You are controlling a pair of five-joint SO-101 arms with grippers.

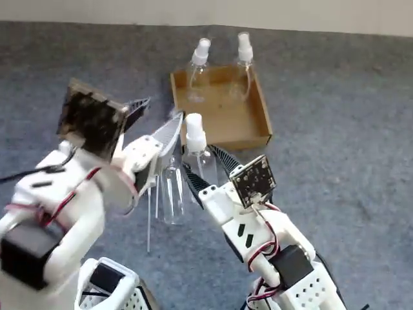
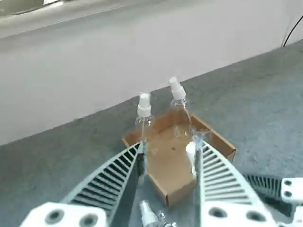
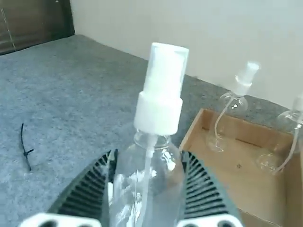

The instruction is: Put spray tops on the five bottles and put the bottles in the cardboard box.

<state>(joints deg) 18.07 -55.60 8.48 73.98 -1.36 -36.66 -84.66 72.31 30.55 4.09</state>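
Closest in, the right gripper [image 3: 149, 156] [image 1: 199, 158] clamps one clear bottle [image 3: 144, 189] [image 1: 205, 166] by its body between black fingers. The bottle is upright, with a white spray top [image 3: 161, 99] [image 1: 195, 132] seated on its neck.

On the high view there are four bottles, two arms and one cardboard box [image 1: 222, 123] [image 3: 236, 175]. The box lies on the grey carpet at 12 to 1 o'clock from the clamped bottle, just beyond it. Two bottles stand upright inside it along its far edge, each with a spray top. The first boxed bottle [image 1: 197, 81] [image 3: 222, 118] is at 12 o'clock and the second boxed bottle [image 1: 242, 71] at 1 o'clock.

The fourth bottle [image 1: 173, 194] sits on the carpet at 8 o'clock, just beside the clamped one. Its neck is hidden under the left arm, so I cannot tell whether it has a top. One thin pale tube [image 1: 149, 223] lies at 9 o'clock of it.

The left gripper [image 1: 164, 108] [image 2: 169, 144] hangs at 10 o'clock of the clamped bottle, jaws part open and holding nothing. Its nearer finger is just beside that spray top; contact cannot be judged.

One black cable tie [image 3: 24, 149] lies on the carpet.
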